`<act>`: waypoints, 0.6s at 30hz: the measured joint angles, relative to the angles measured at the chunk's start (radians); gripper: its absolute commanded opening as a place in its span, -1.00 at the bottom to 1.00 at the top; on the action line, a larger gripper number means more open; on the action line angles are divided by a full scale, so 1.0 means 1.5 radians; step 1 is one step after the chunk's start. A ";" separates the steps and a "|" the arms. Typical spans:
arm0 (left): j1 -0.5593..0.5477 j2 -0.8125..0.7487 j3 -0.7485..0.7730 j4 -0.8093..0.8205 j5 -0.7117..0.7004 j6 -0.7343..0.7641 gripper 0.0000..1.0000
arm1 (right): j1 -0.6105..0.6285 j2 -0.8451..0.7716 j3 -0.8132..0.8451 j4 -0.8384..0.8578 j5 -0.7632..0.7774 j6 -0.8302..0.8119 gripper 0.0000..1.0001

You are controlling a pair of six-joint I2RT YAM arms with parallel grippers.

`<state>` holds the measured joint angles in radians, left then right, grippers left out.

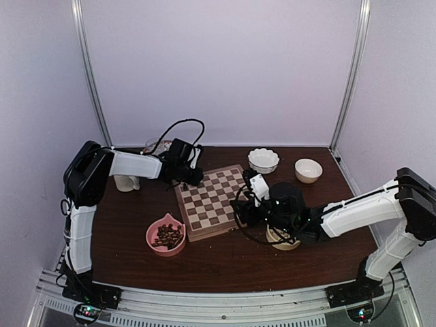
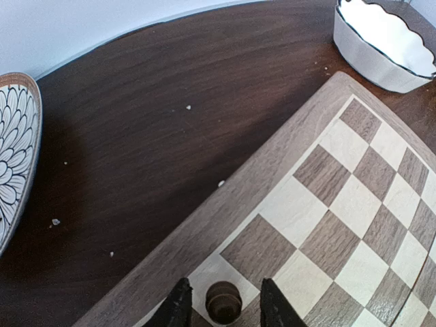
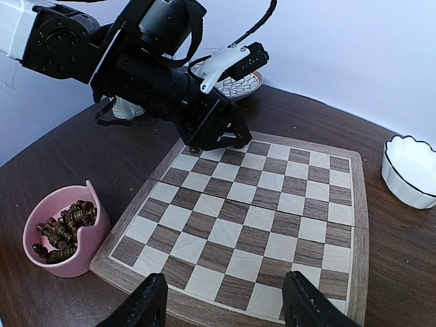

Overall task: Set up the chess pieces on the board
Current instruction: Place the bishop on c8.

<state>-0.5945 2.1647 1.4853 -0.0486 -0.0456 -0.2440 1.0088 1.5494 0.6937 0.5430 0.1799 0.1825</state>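
Chess pieces (image 1: 167,236), dark brown, lie heaped in a pink bowl (image 1: 150,235) on the desk (image 1: 225,266), just beside the near left corner of the board (image 1: 204,211). To the right, a tan dish (image 1: 286,245) shows partly under the right arm.

The board lies at mid desk, turned at a slant. The right claw (image 3: 225,278) hovers over its right edge. Its fingers (image 3: 146,303) are spread wide, with only the checks showing between them.

Farther back, the left claw (image 2: 224,289) reaches down at the board's far left corner. A lone piece (image 2: 223,303) stands upright there on a cream square beside the tan border. The left fingers (image 2: 178,306) flank it, one on each side. They are narrowly spread, and a slim gap shows on either side of the piece, so they do not touch it.

A white cup (image 1: 125,182) stands on the desk left of the board, by the left arm. A plate (image 2: 13,150) with a dark petal pattern sits at the back left. A white scalloped bowl (image 1: 263,160) stands just beyond the board's far right corner. A cream bowl (image 1: 308,170) stands to the right of it, apart from it.
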 measured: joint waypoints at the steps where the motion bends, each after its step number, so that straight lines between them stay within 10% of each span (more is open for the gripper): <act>1: 0.000 0.000 0.000 -0.003 0.000 0.000 -0.17 | 0.000 0.000 0.000 0.000 -0.001 0.000 0.20; 18: 0.013 0.013 0.057 -0.051 0.049 -0.020 0.28 | 0.001 0.000 0.000 -0.005 -0.021 -0.003 0.19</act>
<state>-0.5747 2.1838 1.5715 -0.1253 0.0277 -0.2745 1.0103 1.5494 0.6941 0.5362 0.1478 0.1783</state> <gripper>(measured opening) 0.645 0.598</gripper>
